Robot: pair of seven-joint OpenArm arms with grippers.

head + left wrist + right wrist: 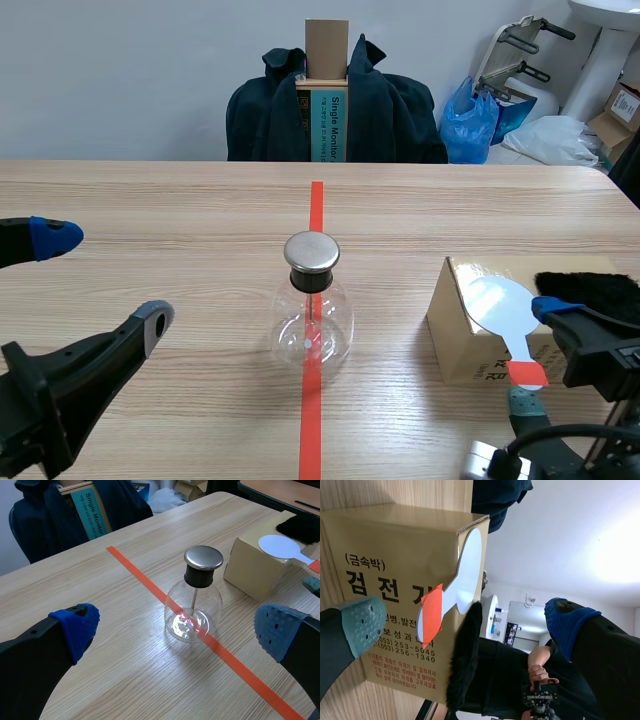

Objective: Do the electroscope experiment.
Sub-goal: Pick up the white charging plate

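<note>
A: Whereabouts of the clear round glass flask with black stopper and flat metal cap (312, 300)?

B: Upright on the pale wooden table (150, 200), right on the orange-red tape line. Thin metal rod hanging down inside from the stopper.

A: And the left gripper (105, 278)?

B: Released: fingers spread wide on the left-arm side of the flask, clear of the glass, gripping nothing. From its own wrist, flask just ahead, framed between the two blue dotted pads (77, 625).

A: On the other side of the flask?

B: Tan cardboard box with black printed lettering (465, 335), near the flask but apart from it. On top of the box, a flat white round paddle (497, 303) with an orange-red taped handle end, the handle jutting past the box's edge. Also on the box top, farther still from the flask, a tuft of black fur (590, 288).

A: Right gripper (540, 352) clenched on that handle?

B: No — slack, fingers apart, one blue pad (565, 622) and one grey-green pad (362, 622) either side of the taped handle, not squeezing it. Touching at the blue pad or not: hard to tell.

A: Beyond the flask?

B: Past the table's far edge, a dark jacket draped over a chair (270, 120), with a tall brown and teal carton (326, 100) standing in the middle of it.
</note>
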